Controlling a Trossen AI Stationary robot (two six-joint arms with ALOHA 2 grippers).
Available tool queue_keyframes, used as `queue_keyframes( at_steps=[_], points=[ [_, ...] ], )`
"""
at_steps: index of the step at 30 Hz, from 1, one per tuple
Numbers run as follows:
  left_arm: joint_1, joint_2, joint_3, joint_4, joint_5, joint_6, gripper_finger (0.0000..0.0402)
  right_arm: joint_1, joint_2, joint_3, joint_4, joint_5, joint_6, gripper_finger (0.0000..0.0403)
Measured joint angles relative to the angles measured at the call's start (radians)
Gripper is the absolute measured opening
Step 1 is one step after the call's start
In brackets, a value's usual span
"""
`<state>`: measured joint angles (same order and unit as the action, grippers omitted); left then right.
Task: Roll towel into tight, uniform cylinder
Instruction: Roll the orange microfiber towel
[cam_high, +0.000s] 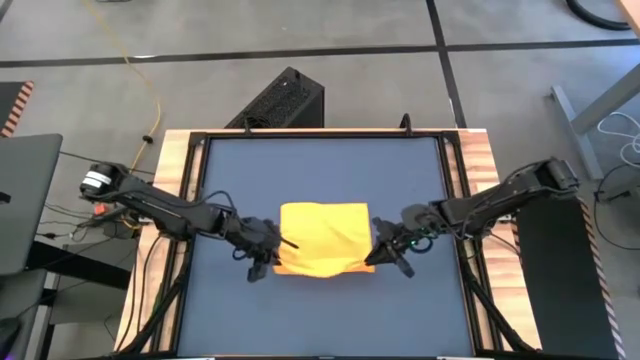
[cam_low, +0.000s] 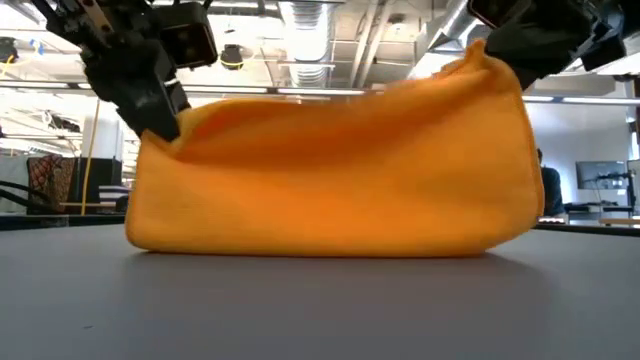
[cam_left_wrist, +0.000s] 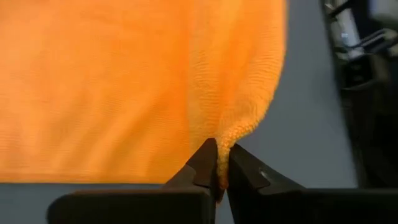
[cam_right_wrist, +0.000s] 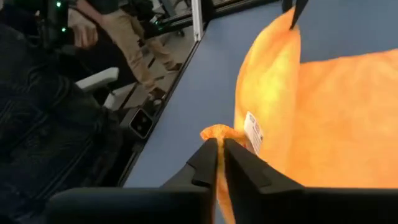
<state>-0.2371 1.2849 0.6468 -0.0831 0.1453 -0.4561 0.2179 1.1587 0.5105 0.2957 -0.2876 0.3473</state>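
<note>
The yellow towel (cam_high: 322, 235) lies as a rough rectangle in the middle of the dark mat (cam_high: 320, 170). In the low view the towel (cam_low: 330, 180) rests on the mat along its lower fold, and its two upper corners are raised. My left gripper (cam_high: 268, 252) is shut on the towel's near left corner. My right gripper (cam_high: 385, 252) is shut on the near right corner, next to a small white label (cam_right_wrist: 252, 130). My left gripper pinches the towel's near left corner (cam_left_wrist: 225, 142) between its two fingers, coming from the table's left and slanting down. The corner is raised off the mat and the cloth runs from it in a bunched ridge. My right gripper pinches the near right corner (cam_right_wrist: 214, 132) between its two fingers, coming nearly level from the table's right. That corner (cam_low: 487, 58) is held up, while the towel's lower part lies on the mat.
A wooden frame (cam_high: 180, 150) borders the mat on both sides. A black box (cam_high: 280, 100) stands on the floor beyond the far edge. Bare mat lies beyond and in front of the towel. In the right wrist view a person (cam_right_wrist: 124, 37) stands beyond the table's edge.
</note>
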Motion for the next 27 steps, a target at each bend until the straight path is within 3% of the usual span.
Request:
queue_keyframes(
  at_steps=[4, 10, 12, 15, 17, 22, 27],
  points=[
    [-0.001, -0.04, 0.0, -0.048, 0.065, -0.026, 0.0056, -0.028, 0.019, 0.037, -0.077, -0.024, -0.042, 0.0116],
    [0.02, -0.138, 0.0, -0.196, 0.184, -0.105, 0.009, -0.152, -0.003, 0.115, -0.322, 0.021, -0.295, 0.0166],
    [0.025, -0.171, 0.0, -0.208, 0.097, -0.094, 0.0092, -0.222, 0.006, 0.116, -0.352, 0.06, -0.345, 0.0174],
    [0.018, -0.176, 0.002, -0.15, -0.175, -0.05, 0.0088, -0.333, 0.048, 0.101, -0.352, 0.076, -0.398, 0.0176],
    [0.017, -0.144, 0.001, -0.094, -0.276, 0.0, 0.0083, -0.4, 0.098, 0.101, -0.345, 0.077, -0.424, 0.0174],
    [0.021, 0.019, 0.002, 0.129, -0.316, 0.077, 0.0067, -0.497, 0.233, 0.103, -0.272, 0.077, -0.477, 0.0166],
    [0.037, 0.197, 0.0, 0.127, -0.344, 0.078, 0.0048, -0.53, 0.364, 0.102, -0.129, 0.079, -0.549, 0.0162]
  ],
)
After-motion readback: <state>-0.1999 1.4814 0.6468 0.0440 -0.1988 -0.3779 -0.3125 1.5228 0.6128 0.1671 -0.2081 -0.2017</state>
